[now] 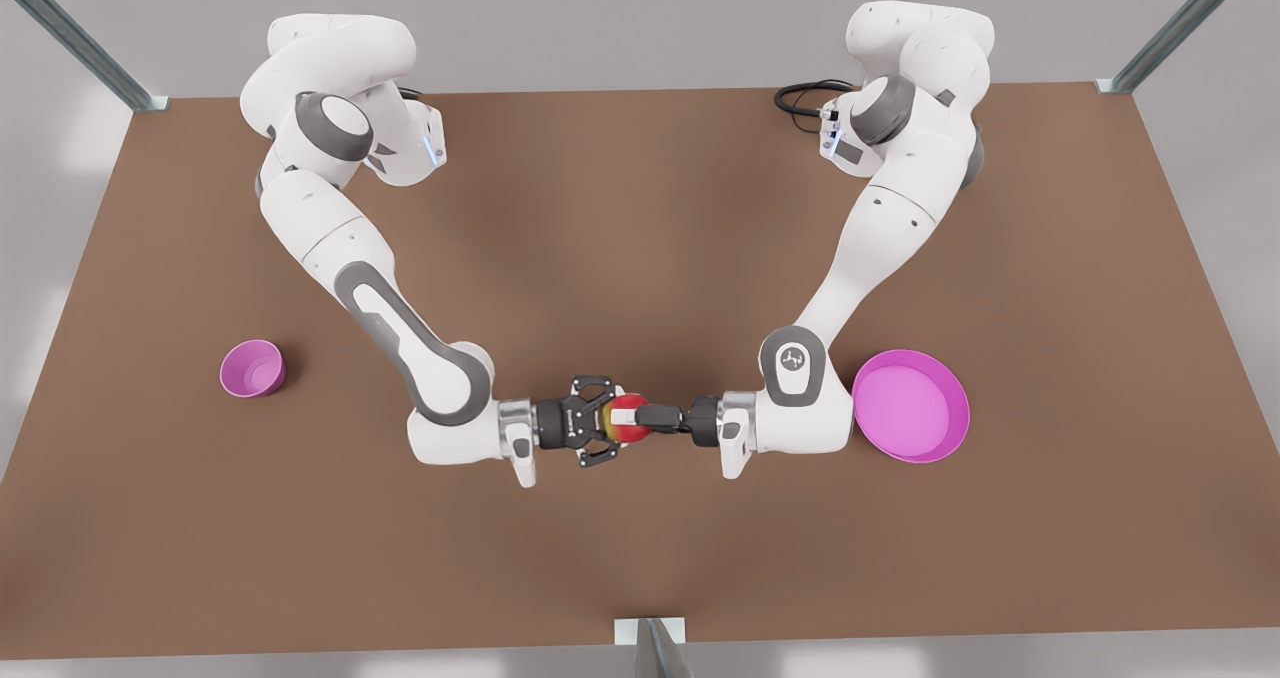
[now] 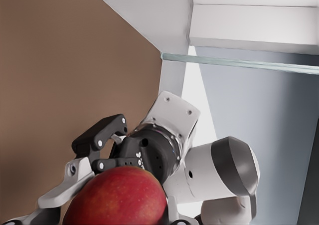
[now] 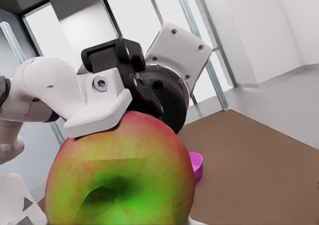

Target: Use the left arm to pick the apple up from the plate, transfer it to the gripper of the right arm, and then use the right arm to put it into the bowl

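Apple pinched by left gripper — between right gripper's spread fingers.

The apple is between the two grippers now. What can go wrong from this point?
1. The left gripper pinches the apple above the table. If it lets go before the right gripper closes its spread fingers, the apple may drop.
2. The bowl looks barely wider than the apple, so placing could miss.

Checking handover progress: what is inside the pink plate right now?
Nothing visible: the plate interior shows bare, though the left arm covers a sliver of its rim. The apple is off it, clamped in the left tool, facing the right tool.
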